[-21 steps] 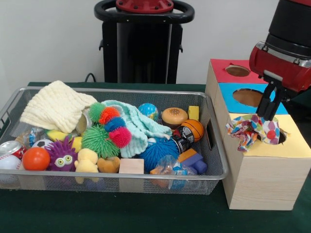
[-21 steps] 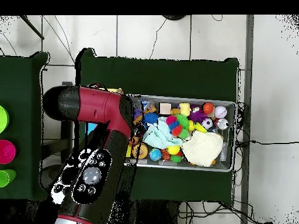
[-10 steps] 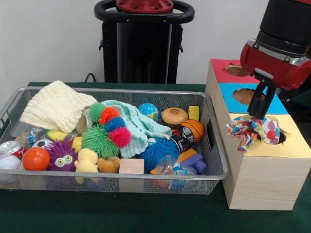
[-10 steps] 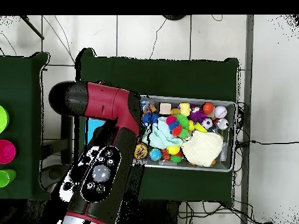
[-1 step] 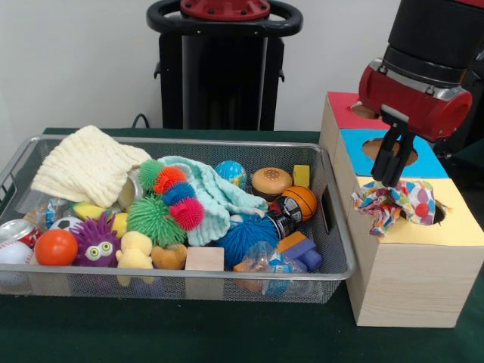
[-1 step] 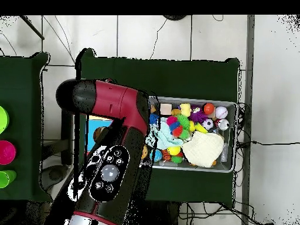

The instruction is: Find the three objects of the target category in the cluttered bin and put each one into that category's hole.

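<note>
Front view: your hand [image 5: 392, 168] hangs over sorting box [image 5: 412, 261], fingers closed, holding nothing. Patterned cloth [image 5: 391, 204] lies just below hand, bunched at mouth of yellow section's hole [image 5: 439, 215], not pushed in; no clear long axis. Judgement: either press it down or return to bin [image 5: 336, 249], which sits to side of box, away from yellow hole. Mint cloth [image 5: 215, 193] and cream cloth [image 5: 87, 168] lie in bin, cream at far end. Single arm, no choice. No readable labels or writing.

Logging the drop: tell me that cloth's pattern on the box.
Cloth: white with multicoloured dots; front view.
</note>
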